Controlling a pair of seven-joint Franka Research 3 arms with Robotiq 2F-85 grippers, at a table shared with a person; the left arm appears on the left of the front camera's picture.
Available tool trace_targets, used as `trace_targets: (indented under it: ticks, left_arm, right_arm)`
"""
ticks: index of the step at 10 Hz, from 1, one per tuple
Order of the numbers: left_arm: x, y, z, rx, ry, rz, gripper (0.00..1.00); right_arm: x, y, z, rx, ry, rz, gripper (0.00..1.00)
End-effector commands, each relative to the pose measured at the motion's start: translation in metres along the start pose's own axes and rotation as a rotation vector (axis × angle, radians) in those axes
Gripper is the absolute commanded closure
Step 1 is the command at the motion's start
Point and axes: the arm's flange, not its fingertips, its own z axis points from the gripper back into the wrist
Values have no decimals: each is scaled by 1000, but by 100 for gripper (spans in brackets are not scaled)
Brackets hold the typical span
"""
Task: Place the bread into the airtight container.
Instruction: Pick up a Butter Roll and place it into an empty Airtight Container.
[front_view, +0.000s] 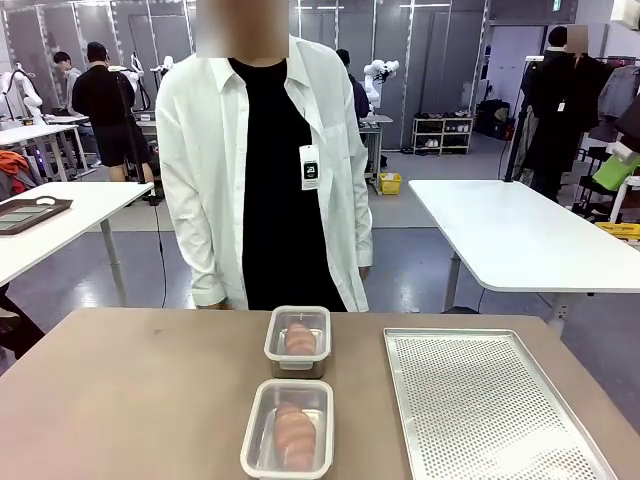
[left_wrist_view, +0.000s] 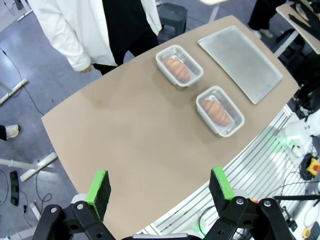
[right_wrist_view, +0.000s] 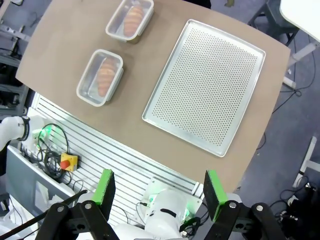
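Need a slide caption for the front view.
Two clear containers, each holding bread, beside a bare perforated tray; person stands opposite.

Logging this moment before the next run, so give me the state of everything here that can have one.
Near clear plastic container: lid off, holds bread.
Far clear plastic container: lid off, holds bread.
Perforated metal baking tray: bare, flat on table.
Left gripper: open, above table.
Right gripper: open, raised off the table.
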Motion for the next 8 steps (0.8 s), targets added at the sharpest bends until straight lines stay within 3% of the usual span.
trace_targets:
  ticks: [1,8]
  left_arm:
    - [1,0,1,-6,0,-16,0]
    - [1,0,1,-6,0,-16,0]
  right_arm:
    - [2,-2,2,3,4,17,11]
    - [2,-2,2,3,4,17,11]
